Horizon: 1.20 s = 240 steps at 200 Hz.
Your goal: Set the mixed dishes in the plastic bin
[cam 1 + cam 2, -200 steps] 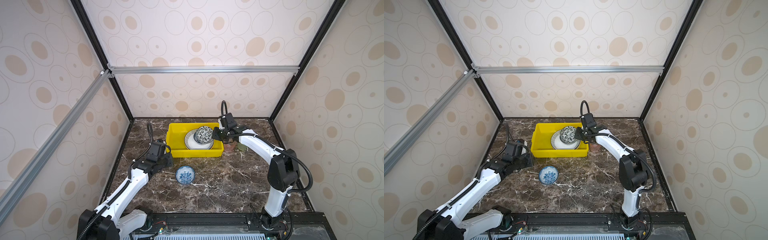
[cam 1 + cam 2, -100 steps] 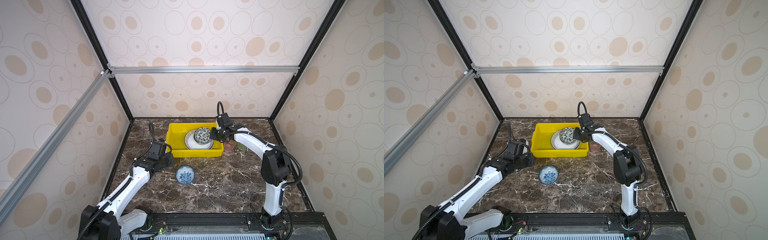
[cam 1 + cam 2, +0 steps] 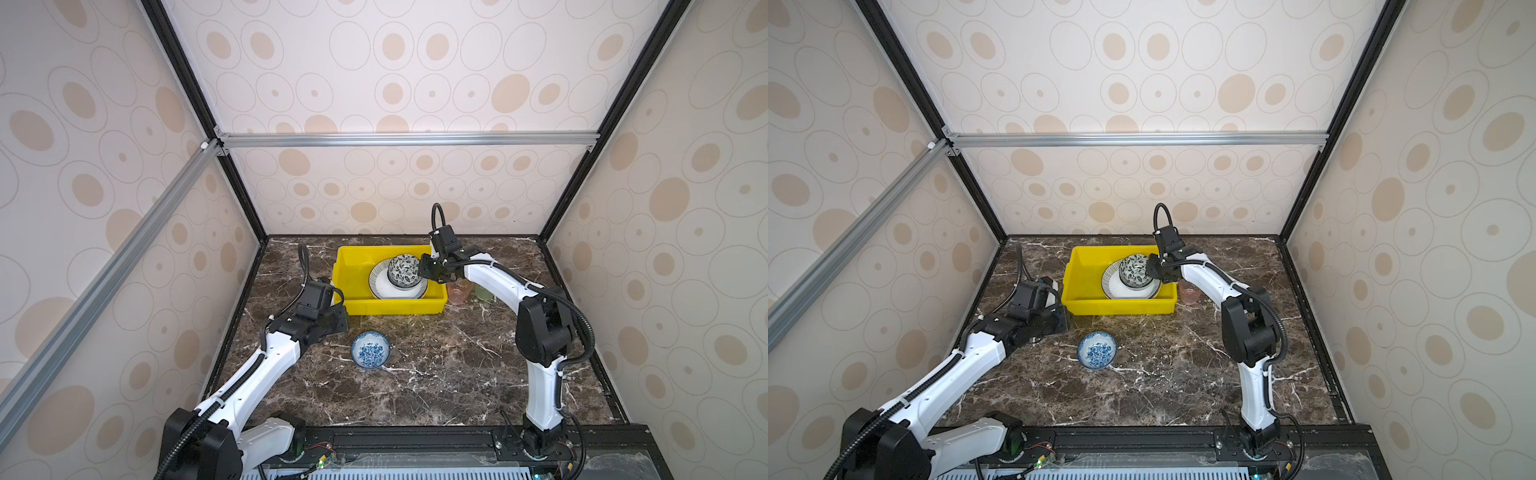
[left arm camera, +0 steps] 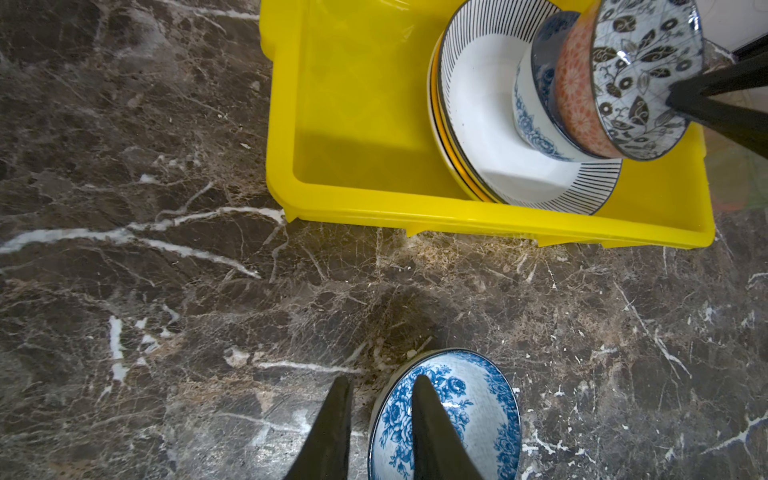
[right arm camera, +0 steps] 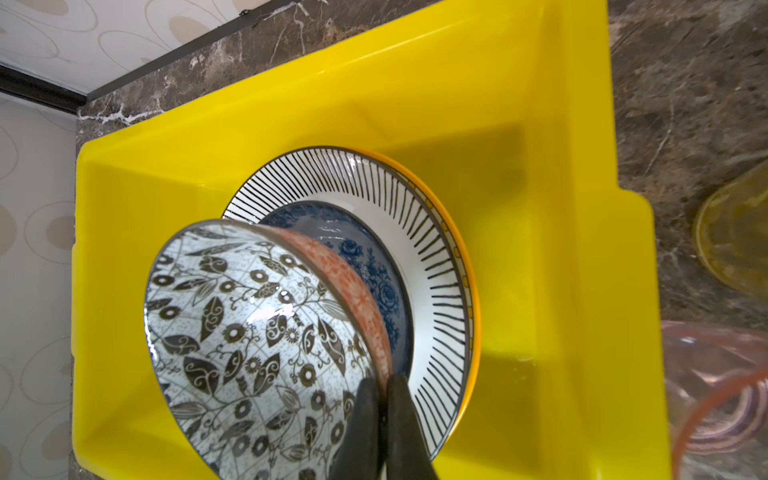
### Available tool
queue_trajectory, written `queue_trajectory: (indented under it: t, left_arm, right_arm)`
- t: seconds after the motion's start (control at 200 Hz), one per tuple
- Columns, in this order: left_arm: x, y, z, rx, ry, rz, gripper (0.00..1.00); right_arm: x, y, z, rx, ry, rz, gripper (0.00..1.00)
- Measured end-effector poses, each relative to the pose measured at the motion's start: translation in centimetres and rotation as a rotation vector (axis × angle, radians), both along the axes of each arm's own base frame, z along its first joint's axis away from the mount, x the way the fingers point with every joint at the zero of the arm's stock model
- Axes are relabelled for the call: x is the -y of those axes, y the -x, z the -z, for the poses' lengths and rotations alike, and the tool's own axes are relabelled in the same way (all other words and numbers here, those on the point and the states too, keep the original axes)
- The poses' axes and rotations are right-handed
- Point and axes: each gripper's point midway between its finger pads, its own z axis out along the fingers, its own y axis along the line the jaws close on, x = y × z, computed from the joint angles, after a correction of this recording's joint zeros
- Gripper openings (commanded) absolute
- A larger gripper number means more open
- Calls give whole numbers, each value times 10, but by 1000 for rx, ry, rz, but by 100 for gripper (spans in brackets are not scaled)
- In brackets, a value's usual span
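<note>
Setting the black-white bowl into the yellow bin looks like the step in hand. The right pincer is pressed together on that bowl's rim, one finger inside and one outside. The bowl sits tilted on top of a stack: a dark blue bowl, then a striped-rim plate with a yellow-edged plate beneath. In both top views the stack stands toward the right end of the bin, and the left part of the bin's floor is bare. Whether the black-white bowl is fully seated in the dark blue one I cannot tell.

The left pincer hangs slightly spread and empty above the tabletop, just off the bin's near left corner. In its wrist view its fingers frame the rim of the blue-floral bowl, which lies upright on the tabletop, apart from the bin's front wall. A pink cup and a yellow-green cup stand just beside the bin's right wall, under the right arm.

The right arm's next move probably calls for letting go and lifting straight off, since a sideways pull could drag the leaning stack. The left arm would need to come down onto the blue-floral bowl's rim, pinch it and clear the front wall. The bare floor looks a safer landing than the stack.
</note>
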Motion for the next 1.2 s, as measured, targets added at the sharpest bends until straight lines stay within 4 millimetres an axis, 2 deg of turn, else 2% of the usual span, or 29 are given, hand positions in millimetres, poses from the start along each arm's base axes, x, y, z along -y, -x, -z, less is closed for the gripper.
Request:
queue_trajectory:
  t: [0.28, 0.705, 1.201]
  left_arm:
    - [0, -1, 0, 1, 0, 0, 26]
    - [1, -2, -1, 5, 3, 1, 26]
    - [2, -2, -1, 5, 7, 3, 27]
  right_arm:
    - [0, 1, 2, -13, 0, 1, 0]
    - [0, 4, 17, -54, 15, -2, 0]
    - [-3, 3, 19, -64, 5, -10, 0]
